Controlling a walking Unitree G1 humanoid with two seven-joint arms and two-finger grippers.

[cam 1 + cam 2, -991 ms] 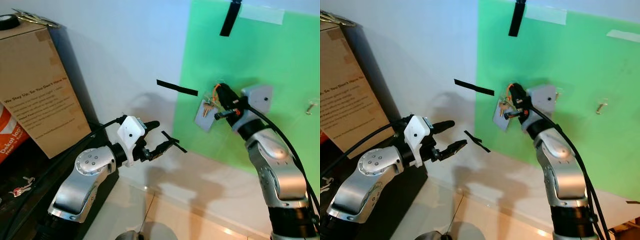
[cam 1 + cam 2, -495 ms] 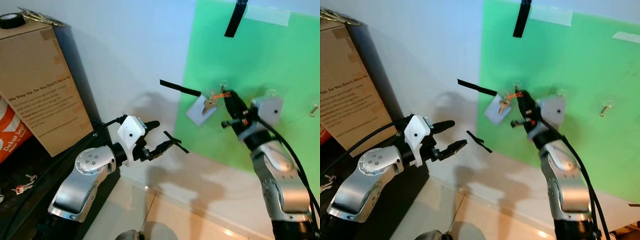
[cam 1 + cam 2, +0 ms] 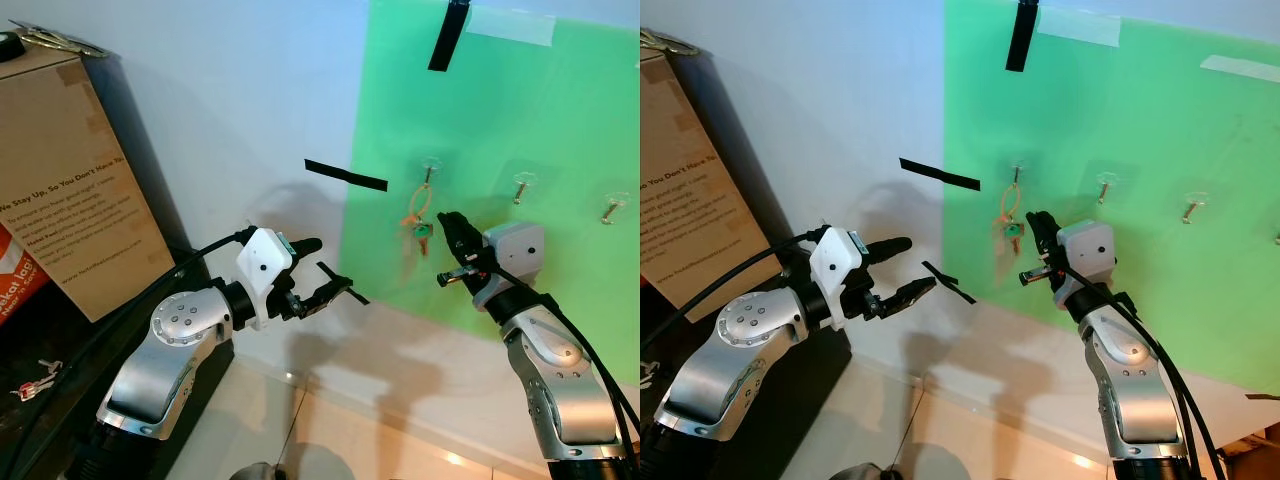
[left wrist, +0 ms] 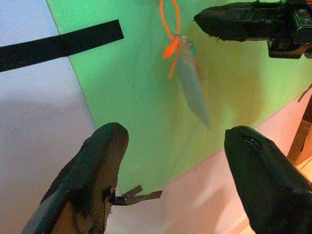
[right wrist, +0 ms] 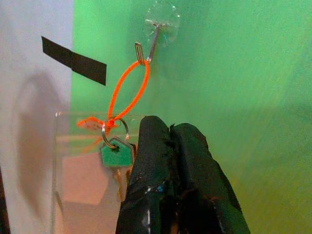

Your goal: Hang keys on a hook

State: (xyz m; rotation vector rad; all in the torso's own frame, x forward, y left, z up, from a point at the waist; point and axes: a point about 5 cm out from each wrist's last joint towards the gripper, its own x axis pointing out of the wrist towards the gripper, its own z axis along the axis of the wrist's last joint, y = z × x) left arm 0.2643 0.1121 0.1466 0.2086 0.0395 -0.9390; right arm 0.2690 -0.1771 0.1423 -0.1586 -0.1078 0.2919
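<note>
One risk remains: the keys (image 3: 417, 222) hang by an orange loop (image 5: 127, 91) on the leftmost hook (image 3: 429, 166), and the right gripper (image 3: 448, 250), fingers pressed together and empty just beside them, could snag the loop. Left gripper (image 3: 322, 270) hovers apart, fingers spread, holding nothing.

A green sheet (image 3: 520, 150) is covering the white wall (image 3: 240, 90), with black tape strips (image 3: 345, 176) sticking to both. A brown cardboard box (image 3: 70, 180) is standing on a dark cabinet (image 3: 50, 340), and the pale tiled floor (image 3: 330, 440) is catching light.
</note>
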